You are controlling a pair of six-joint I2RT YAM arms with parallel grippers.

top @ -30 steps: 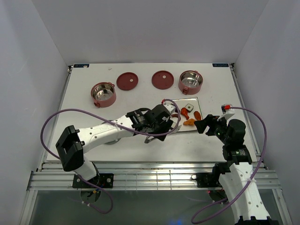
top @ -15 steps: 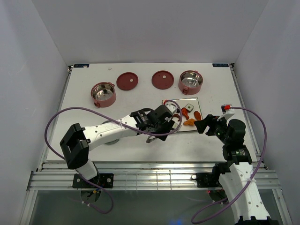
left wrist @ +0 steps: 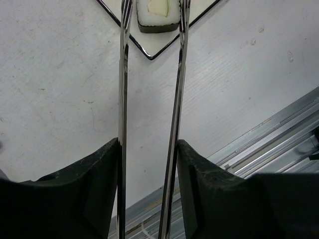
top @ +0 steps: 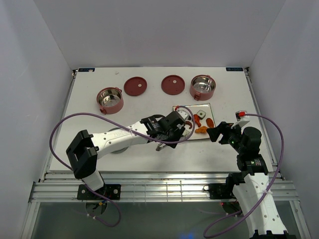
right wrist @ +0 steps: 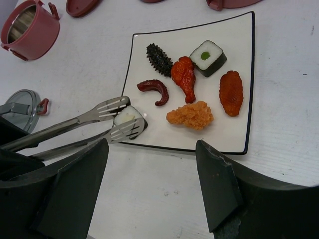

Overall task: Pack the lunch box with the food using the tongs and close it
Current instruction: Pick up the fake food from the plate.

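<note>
My left gripper [left wrist: 148,147] is shut on the silver tongs [left wrist: 122,99], one pad on each arm. The slotted tong tips [right wrist: 117,105] flank a small dark roll with a pale centre [right wrist: 127,117] on the near left corner of the white plate [right wrist: 234,134]. More food lies there: nugget [right wrist: 190,115], orange slice [right wrist: 231,92], drumstick [right wrist: 184,77], curved sausage [right wrist: 155,89], dark stick [right wrist: 158,59], green-centred roll [right wrist: 208,57]. My right gripper [right wrist: 152,149] hangs open and empty over the table by the plate's right edge. Two lunch box bowls [top: 109,100] [top: 202,87] stand open.
Two dark-red disc lids [top: 135,85] [top: 173,84] lie between the bowls at the back. The grey top cover [right wrist: 22,107] sits on the table left of the plate, near the left arm. The table's front rail runs on the near side of both grippers.
The left arm has barely moved, keeping the tong tips at the plate corner, and the tong arms have narrowed around the roll. The right arm has not moved.
</note>
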